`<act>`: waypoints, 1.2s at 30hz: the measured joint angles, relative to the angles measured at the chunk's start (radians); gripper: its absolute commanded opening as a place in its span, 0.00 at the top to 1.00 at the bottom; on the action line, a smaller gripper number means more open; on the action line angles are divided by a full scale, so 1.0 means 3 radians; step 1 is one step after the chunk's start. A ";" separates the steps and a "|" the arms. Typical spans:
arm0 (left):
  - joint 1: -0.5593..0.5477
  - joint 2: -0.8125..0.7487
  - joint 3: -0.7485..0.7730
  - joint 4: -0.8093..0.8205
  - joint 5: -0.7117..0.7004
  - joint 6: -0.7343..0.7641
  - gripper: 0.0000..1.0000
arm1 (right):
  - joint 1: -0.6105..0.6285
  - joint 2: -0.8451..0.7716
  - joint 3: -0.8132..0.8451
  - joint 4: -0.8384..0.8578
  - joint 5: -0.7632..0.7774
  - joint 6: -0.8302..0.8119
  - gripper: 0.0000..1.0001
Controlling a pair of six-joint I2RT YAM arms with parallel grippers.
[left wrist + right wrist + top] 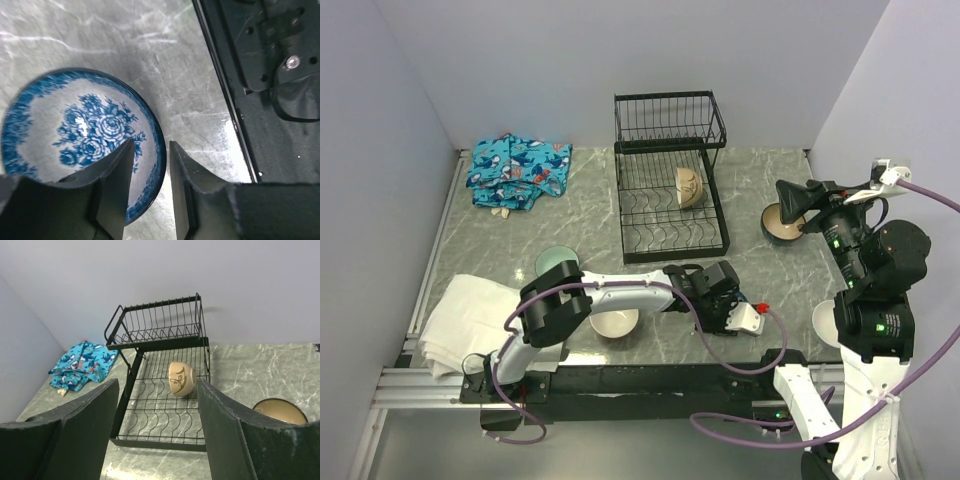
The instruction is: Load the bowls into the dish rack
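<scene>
Rim of blue floral bowl (75, 130) betw. tips of left gripper (151, 145), one finger inside, one outside w/ table (150, 50) showing past the rim: jaws part-open, nothing pinched yet. Sits near front table edge, dish rack (165, 343) well apart farther back, w/ one tan bowl (689, 187) on its side in it. Calls for left arm as nearer; right gripper (157, 382) spread wide, empty, facing rack.

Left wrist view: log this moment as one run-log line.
left fingers: straddling blue-and-white bowl rim, gap visible | right fingers: open, empty | dish rack: one tan bowl loaded
</scene>
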 measured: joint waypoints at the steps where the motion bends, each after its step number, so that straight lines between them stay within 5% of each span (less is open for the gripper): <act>1: 0.0000 0.0017 0.0000 -0.0003 -0.0008 0.0000 0.63 | 0.0000 0.0000 0.0004 0.0001 0.0001 -0.0001 0.29; 7: -0.0004 0.0052 0.0000 -0.0014 -0.0033 -0.0005 0.72 | 0.0000 -0.0001 0.0008 0.0001 0.0018 -0.0009 0.30; 12: -0.0017 0.0046 0.0014 -0.0004 -0.0033 -0.0038 0.93 | -0.0001 -0.0005 0.0008 0.0001 0.0025 -0.0008 0.31; 20: 0.0123 -0.0331 0.0064 -0.0374 0.0114 -0.0225 0.97 | -0.0001 0.0050 0.0080 0.0055 0.0079 -0.0008 0.34; 26: 0.0842 -0.0875 0.0158 -0.0392 0.0589 -0.0738 0.99 | -0.0027 0.0294 0.0150 0.0211 0.0109 -0.0028 0.34; 32: 0.1906 -0.1352 -0.0207 0.0735 0.1136 -0.1906 0.99 | -0.0103 0.0730 0.0177 0.0202 0.0120 -0.0254 0.36; 36: 0.2162 -0.1453 -0.0796 0.1737 0.1364 -0.2731 0.98 | -0.0173 0.1091 0.0251 0.0156 0.0173 -0.0403 0.36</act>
